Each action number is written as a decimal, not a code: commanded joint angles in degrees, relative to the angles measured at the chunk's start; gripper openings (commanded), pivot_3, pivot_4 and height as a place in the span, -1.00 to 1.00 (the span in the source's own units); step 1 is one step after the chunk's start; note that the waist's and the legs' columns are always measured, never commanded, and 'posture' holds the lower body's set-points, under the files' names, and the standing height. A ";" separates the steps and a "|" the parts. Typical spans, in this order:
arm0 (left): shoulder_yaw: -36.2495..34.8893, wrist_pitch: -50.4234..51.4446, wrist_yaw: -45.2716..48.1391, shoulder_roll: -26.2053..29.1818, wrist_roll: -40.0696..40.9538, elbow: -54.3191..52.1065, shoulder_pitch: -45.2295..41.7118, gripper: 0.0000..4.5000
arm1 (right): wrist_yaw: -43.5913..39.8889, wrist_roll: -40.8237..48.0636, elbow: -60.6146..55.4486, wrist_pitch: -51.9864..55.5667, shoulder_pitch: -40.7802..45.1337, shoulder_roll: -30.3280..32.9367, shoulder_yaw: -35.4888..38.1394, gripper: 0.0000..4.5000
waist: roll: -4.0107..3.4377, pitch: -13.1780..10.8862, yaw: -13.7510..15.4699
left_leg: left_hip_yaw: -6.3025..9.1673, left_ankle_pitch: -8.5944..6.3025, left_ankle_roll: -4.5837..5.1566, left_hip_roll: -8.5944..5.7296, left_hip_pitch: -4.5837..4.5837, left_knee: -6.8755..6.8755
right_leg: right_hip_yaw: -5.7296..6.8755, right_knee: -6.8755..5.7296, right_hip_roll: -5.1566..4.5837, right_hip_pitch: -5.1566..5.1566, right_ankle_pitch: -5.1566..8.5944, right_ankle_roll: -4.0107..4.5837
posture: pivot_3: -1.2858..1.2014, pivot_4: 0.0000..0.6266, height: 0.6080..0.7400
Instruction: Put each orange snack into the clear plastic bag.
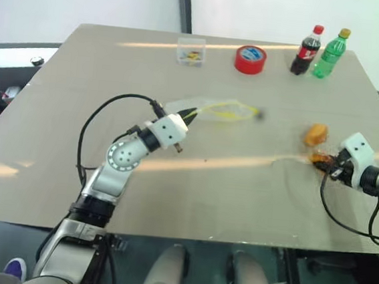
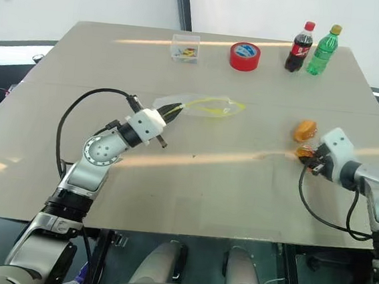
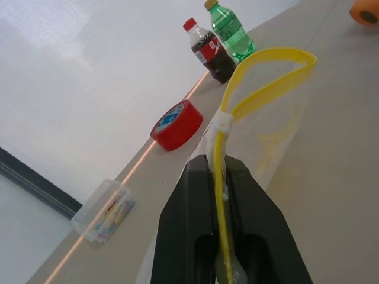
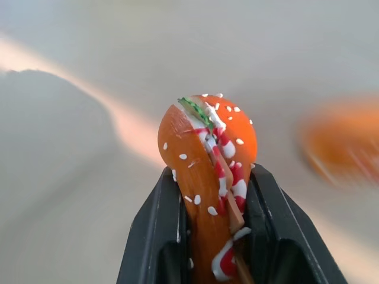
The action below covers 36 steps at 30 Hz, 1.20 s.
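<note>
Right wrist view: orange snack between jaws

Clear plastic bag lies mouth open — one orange snack to its right, the other in my right gripper.

My right fingers hide the sides of the orange snack between them. The other snack is only an orange blur. The small box's coloured contents are too small to tell.

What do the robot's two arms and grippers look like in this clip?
Both arms are silver-grey metal with round joint housings and white wrist blocks; looping black cables run alongside. The left gripper and the right gripper each have two tapered matte black fingers.
</note>
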<state>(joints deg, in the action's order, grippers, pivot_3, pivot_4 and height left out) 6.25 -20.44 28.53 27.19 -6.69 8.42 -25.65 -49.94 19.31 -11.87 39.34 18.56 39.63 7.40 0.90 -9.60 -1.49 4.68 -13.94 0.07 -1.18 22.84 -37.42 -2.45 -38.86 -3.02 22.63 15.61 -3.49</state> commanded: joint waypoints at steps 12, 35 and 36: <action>0.71 -4.11 1.86 0.94 -0.09 -4.78 0.85 -1.00 | 12.24 -0.50 -1.81 3.56 16.49 -13.91 -10.92 -0.58 | -0.01 0.00 0.77 | 0.15 0.00 -0.01 -0.19 0.10 -0.01 | 0.14 0.10 -0.10 0.02 0.00 0.00 | 0.03 -0.52 1.00; 3.45 -5.46 7.53 3.43 0.33 -9.86 6.79 -1.00 | 13.34 -6.17 6.81 -0.09 19.23 -21.05 -17.93 -0.58 | -0.03 -0.01 0.46 | 0.10 0.00 0.00 -0.14 0.08 0.02 | 0.09 0.03 -0.07 0.10 0.00 0.01 | 0.03 -0.52 1.00; 3.47 -5.59 7.72 3.56 0.41 -9.89 6.89 -1.00 | 13.85 -5.39 7.68 0.70 19.33 -22.02 -16.95 -0.58 | -0.03 -0.01 0.52 | 0.10 0.00 0.00 -0.14 0.08 0.02 | 0.09 0.03 -0.08 0.09 0.00 0.01 | 0.03 -0.52 1.00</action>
<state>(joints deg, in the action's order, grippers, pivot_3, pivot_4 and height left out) 10.03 -24.60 35.81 30.22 -7.20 1.03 -18.88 -37.37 12.07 -4.29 39.06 36.37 18.52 -12.82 0.87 -9.61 -0.97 4.79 -13.94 0.07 -1.33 22.92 -37.40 -2.36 -38.83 -3.11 22.71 15.61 -3.48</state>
